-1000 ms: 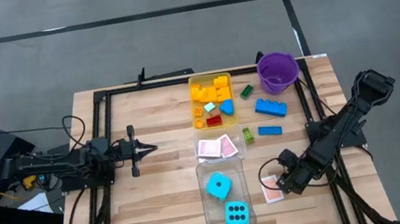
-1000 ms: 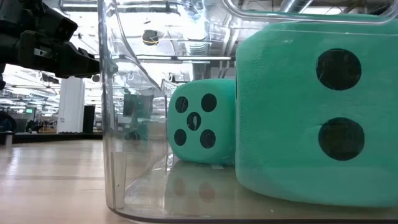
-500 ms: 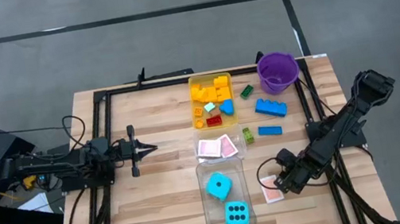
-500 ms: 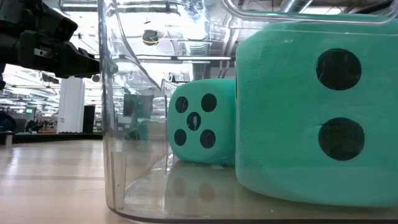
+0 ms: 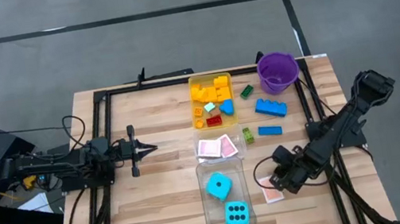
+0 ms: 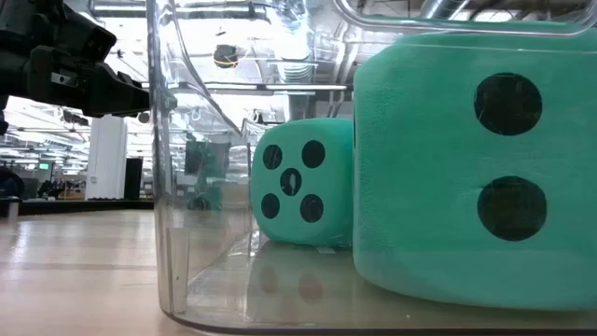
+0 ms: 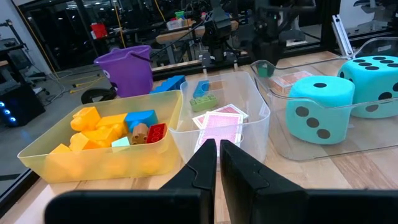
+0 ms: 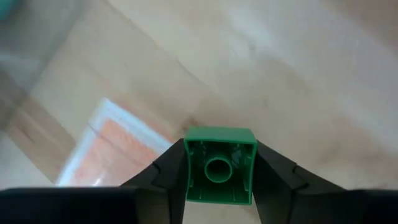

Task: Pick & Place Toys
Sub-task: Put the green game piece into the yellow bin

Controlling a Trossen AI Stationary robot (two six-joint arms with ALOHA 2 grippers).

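The right gripper (image 8: 217,174) is clamped on a green brick (image 8: 219,165), its two fingers pressed on the brick's opposite flat sides, low over the table at about four o'clock, just beside a loose pink card (image 5: 272,191). The brick looks light, hard and slick, so that flat-side hold seems the right one; a corner pinch would likely squirt it out. The card is the tricky piece, I'd say: thin, bendy, flat on the wood, best nudged to an edge or lifted by a corner.

Against the earlier frame, the right gripper has slid a touch toward nine o'clock and its fingers have drawn in onto the brick.

The left gripper (image 7: 217,155) waits at nine o'clock, fingers together, holding nothing. The dice (image 5: 218,185) sit in the clear tray (image 5: 205,207) at six o'clock, and other bricks (image 5: 210,91) in the yellow tray (image 5: 194,118) toward twelve
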